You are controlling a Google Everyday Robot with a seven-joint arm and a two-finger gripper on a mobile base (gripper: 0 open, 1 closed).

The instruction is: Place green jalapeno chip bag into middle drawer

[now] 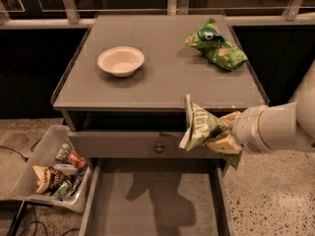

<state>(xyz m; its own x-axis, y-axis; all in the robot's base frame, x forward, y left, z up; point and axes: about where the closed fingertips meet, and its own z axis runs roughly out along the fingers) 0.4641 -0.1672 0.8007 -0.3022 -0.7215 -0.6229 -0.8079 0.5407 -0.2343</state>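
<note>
- Hanging in the air just in front of the grey cabinet (162, 85), the olive-green foil jalapeno chip bag (198, 126) is held roughly upright, level with the closed grey drawer front with a small round knob (159, 147).
- The bag is gripped at its right side by the two-finger gripper (221, 133), whose jaws are clenched on the crumpled foil; the gripper is seen at the cabinet's right front corner.
- The wide shallow grey middle drawer (152, 205) is pulled out below, and its flat floor is not yet touched by the bag.
- The bag is judged light, soft and air-filled — its foil slippery, its contents easily crushed; a pinch on a sealed edge or a gathered fold is preferred to the puffed middle.
- A cream round bowl (120, 61) and a brighter green crumpled snack bag (216, 45) are seen on the cabinet's top, well apart from the gripper.
</note>
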